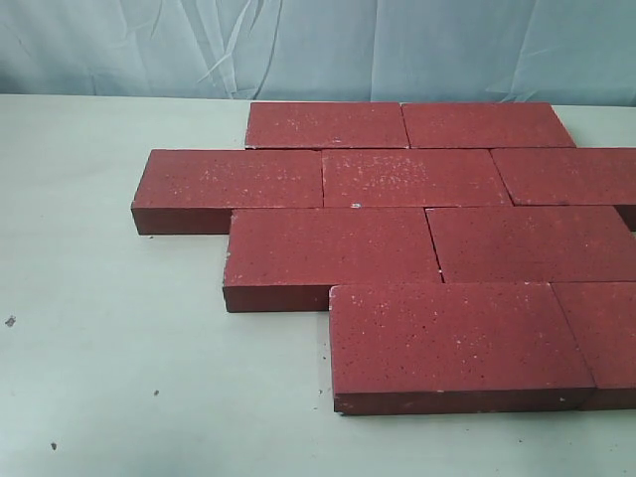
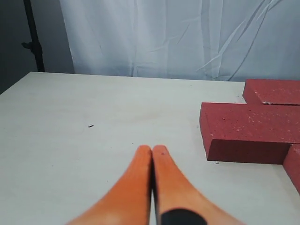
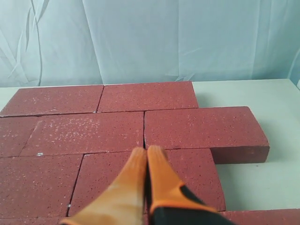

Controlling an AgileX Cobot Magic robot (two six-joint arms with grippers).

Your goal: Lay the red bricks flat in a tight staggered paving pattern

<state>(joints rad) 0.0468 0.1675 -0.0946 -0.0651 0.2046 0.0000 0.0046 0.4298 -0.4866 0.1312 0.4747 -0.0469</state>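
Note:
Several red bricks [image 1: 417,179] lie flat on the pale table [image 1: 109,338] in four offset rows, edges touching, filling the right and back of the exterior view. The front brick [image 1: 452,343] sits nearest the camera. Neither gripper appears in the exterior view. In the left wrist view my left gripper [image 2: 152,150] is shut and empty over bare table, apart from the bricks' end [image 2: 248,131]. In the right wrist view my right gripper [image 3: 147,151] is shut and empty above the paved bricks [image 3: 89,133].
A wrinkled pale blue-white curtain [image 1: 318,45] hangs behind the table. Small dark specks [image 1: 10,321] dot the table's left side. A dark stand [image 2: 33,37] rises at the table's far corner in the left wrist view.

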